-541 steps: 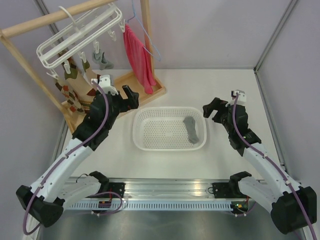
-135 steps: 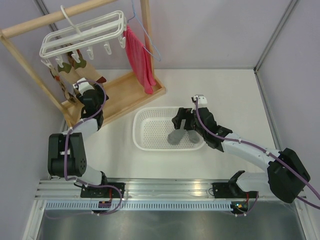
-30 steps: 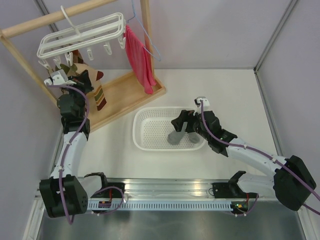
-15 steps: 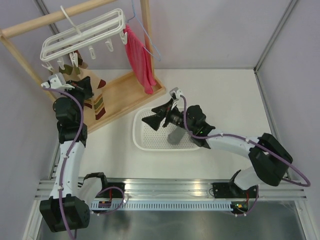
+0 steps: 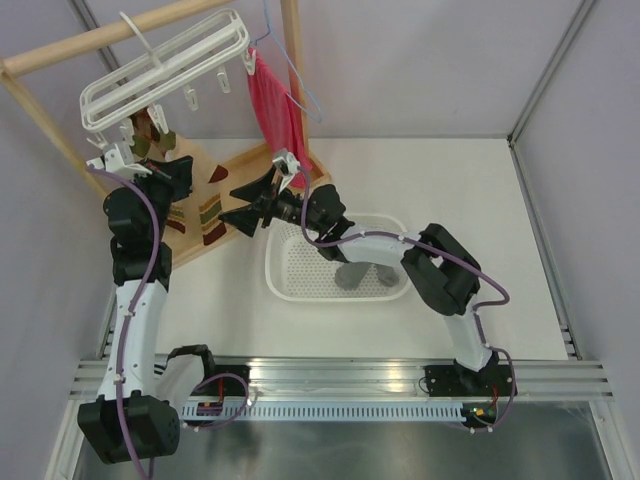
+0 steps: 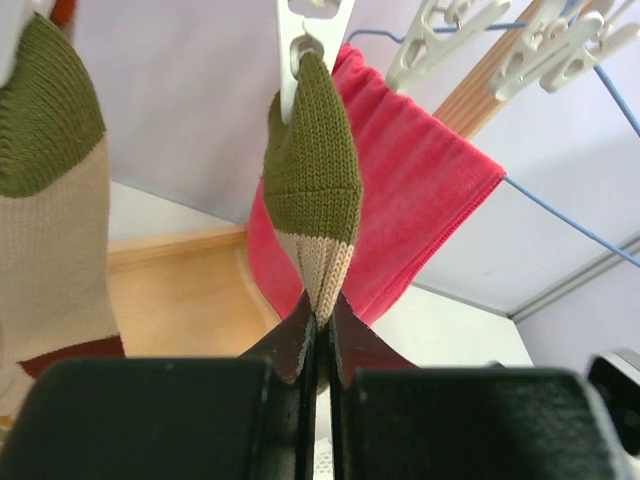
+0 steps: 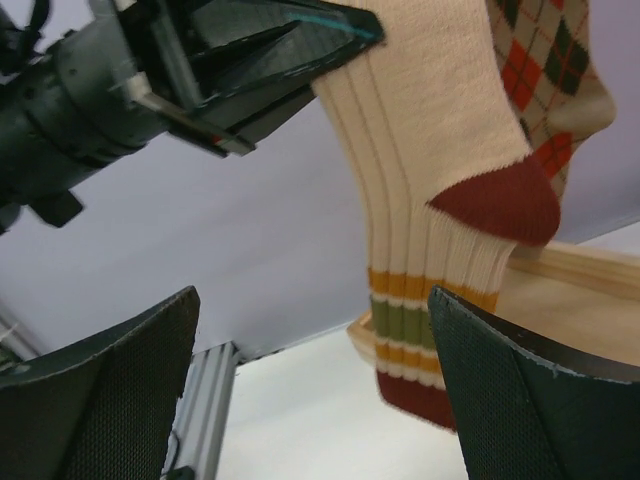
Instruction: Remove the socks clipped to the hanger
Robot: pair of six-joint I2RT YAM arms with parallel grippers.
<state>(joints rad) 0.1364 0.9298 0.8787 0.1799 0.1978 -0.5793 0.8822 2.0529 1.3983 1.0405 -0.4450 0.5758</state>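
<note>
White mesh basket [image 5: 305,268] lies nearest the arm bases, with a grey sock [image 5: 355,273] in it. Past its far left corner the right gripper [image 5: 228,202] reaches toward the wooden rack [image 5: 250,180], jaws spread wide and holding nothing. Its wrist view shows a cream ribbed leg with a red heel and striped cuff hanging just ahead of the gap between the fingers, touching neither. That leg drops from the tips of the left gripper [image 6: 318,320], which are pinched tight on the tan part of the olive-toed sock [image 6: 312,190]. The left wrist view shows the toe caught above in a white clip [image 6: 308,30] of the hanger [image 5: 160,68]. A second sock [image 6: 45,190] hangs just beside it, and the right wrist view adds an argyle sock [image 7: 545,60]. Farthest back hang the red cloth [image 6: 420,200] and the blue wire hanger [image 6: 570,220].
</note>
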